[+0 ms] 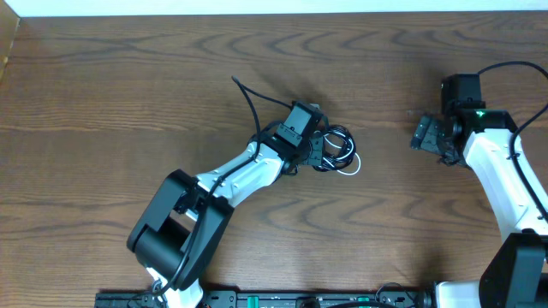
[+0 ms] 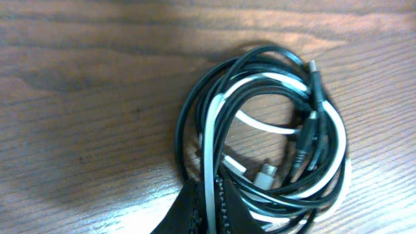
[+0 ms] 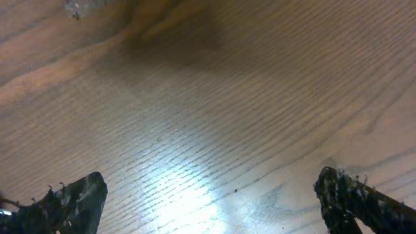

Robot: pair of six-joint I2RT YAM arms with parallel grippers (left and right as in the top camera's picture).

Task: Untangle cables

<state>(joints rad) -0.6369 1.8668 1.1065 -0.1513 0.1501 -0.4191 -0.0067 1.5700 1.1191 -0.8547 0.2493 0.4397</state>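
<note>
Overhead: my left pincer point(image 1: 320, 154) sits at the edge of the cables point(image 1: 341, 152), a tight coil just ahead of its tips. The right pincer point(image 1: 422, 137) hangs well apart beyond the coil.

Left wrist: the jaws are pinched on a white strand point(image 2: 207, 156) at the bundle's near rim — the loops spread ahead and rightward.

Right wrist: fingers stand wide over the bare table point(image 3: 208, 97), no cable in sight — so I judge the left arm leads.

You are looking at a dark brown wooden table point(image 1: 128, 68) with strong wavy grain, filling nearly the whole view. A pale white strip point(image 1: 257, 7) runs along its far edge. A bright glare point(image 3: 188, 195) sits on the wood
</note>
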